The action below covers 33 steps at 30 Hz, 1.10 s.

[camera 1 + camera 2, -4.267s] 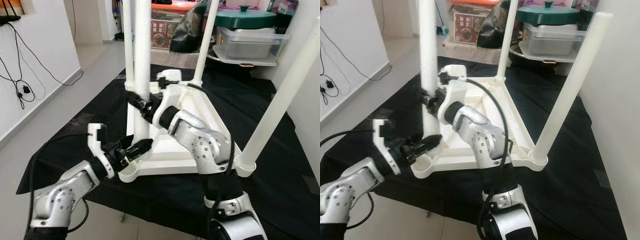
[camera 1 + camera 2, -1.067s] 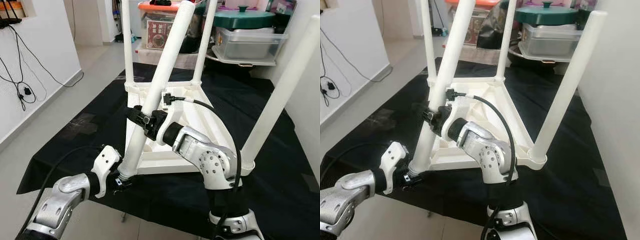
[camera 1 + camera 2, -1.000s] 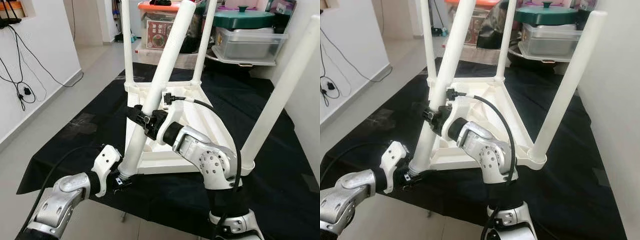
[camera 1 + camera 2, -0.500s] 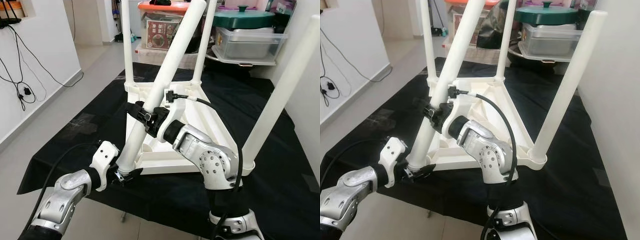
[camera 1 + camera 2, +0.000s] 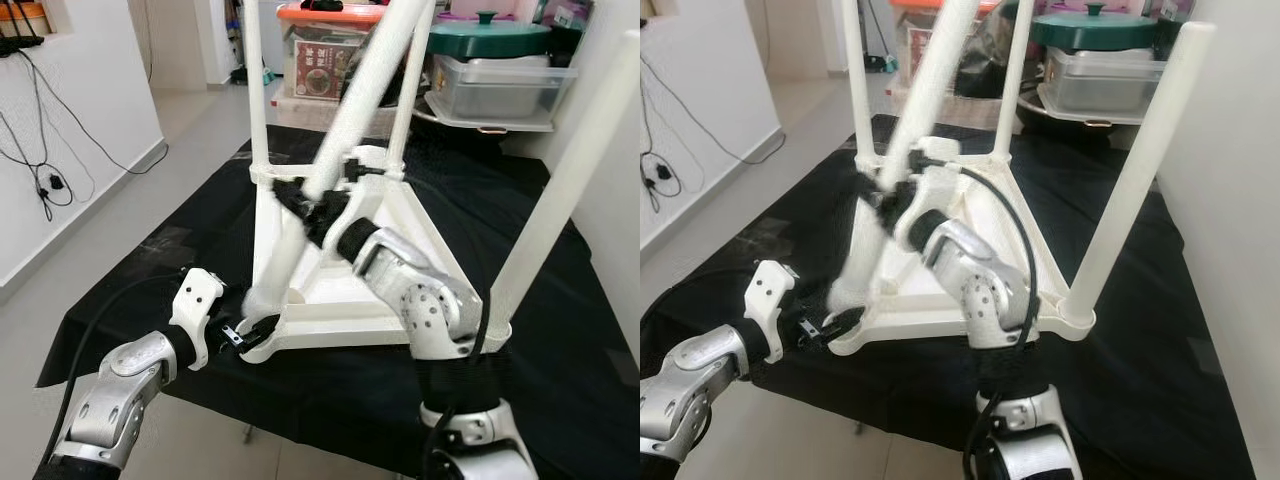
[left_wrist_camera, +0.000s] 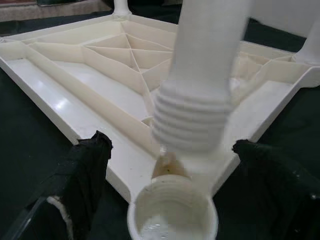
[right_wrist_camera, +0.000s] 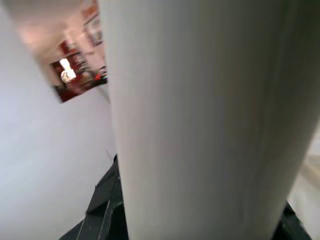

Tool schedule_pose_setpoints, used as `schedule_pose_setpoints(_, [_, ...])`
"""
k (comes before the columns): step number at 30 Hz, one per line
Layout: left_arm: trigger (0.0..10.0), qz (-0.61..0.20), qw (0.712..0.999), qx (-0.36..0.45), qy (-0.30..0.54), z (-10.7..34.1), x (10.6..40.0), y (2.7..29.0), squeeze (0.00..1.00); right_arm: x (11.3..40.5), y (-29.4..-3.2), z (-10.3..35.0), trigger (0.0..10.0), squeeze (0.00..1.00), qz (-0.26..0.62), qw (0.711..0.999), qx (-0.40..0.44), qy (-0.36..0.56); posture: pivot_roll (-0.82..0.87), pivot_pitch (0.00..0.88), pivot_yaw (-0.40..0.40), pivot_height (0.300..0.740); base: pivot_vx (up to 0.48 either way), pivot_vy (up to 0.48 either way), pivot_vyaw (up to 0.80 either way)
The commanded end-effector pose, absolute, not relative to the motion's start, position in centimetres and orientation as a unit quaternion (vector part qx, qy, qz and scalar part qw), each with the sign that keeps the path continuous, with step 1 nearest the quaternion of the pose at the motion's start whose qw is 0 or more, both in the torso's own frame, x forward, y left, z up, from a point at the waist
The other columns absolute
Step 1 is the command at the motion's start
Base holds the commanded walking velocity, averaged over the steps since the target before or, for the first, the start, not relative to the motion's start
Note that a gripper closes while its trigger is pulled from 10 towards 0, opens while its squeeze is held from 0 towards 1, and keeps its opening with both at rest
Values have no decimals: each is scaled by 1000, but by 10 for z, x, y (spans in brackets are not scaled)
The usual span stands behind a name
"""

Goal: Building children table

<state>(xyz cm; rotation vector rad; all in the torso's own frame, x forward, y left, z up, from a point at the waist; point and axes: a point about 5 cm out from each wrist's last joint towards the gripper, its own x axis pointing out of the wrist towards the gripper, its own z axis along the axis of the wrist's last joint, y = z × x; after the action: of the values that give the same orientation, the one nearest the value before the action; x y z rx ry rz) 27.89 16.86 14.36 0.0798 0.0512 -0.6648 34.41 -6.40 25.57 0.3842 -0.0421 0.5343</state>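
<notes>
Table frame (image 5: 380, 300): lies upside down on the black cloth (image 5: 560, 330), three legs already standing in its corners.

Left eye view: the fourth leg (image 5: 345, 120) leans over the frame, blurred, its lower end just above the empty corner socket (image 5: 262, 335). The right gripper (image 5: 305, 205) is clamped round the leg partway up. The left gripper (image 5: 240, 335) sits at the socket corner; how far its fingers are parted cannot be told here.

Right eye view: same arrangement. Beyond the frame stand storage boxes (image 5: 1110, 80) and a green lidded pot (image 5: 1095, 28); left of the frame, a white wall (image 5: 700, 110) with hanging cables.

Left wrist view: the leg's threaded end (image 6: 192, 122) hovers just above the socket (image 6: 172, 215), off-centre and tilted. The left fingers (image 6: 87, 165) stand wide apart either side, holding nothing.

Right wrist view: the leg's shaft sits close between the right fingers.

Judgement: step in hand is seating the last leg. Next move calls for bringing the leg upright over the socket, lowering the thread in, then turning
</notes>
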Motion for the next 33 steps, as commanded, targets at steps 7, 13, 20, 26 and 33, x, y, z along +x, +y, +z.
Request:
schedule_pose_setpoints(7, [10000,-357,933,-4,49,141,265,160,0,359,-95,263,10000,0,151,970,182,-49,96,0,-20,740,0,0,0])
schedule_pose_setpoints(13, [10000,-272,958,20,88,124,268,176,0,367,-114,254,10000,0,71,975,212,-11,97,0,-22,740,0,0,0])
schedule_pose_setpoints(20, [10000,-189,976,9,108,116,267,187,0,371,-136,234,10000,0,-27,965,259,35,105,0,-29,740,0,0,0])
schedule_pose_setpoints(26, [10000,-167,980,-21,107,118,269,191,0,367,-135,235,10000,0,4,935,353,13,99,0,-31,740,0,0,0])
schedule_pose_setpoints(33, [10000,-157,983,-10,92,121,272,188,0,365,-141,233,10000,0,-15,935,353,17,94,0,-26,740,0,0,0])
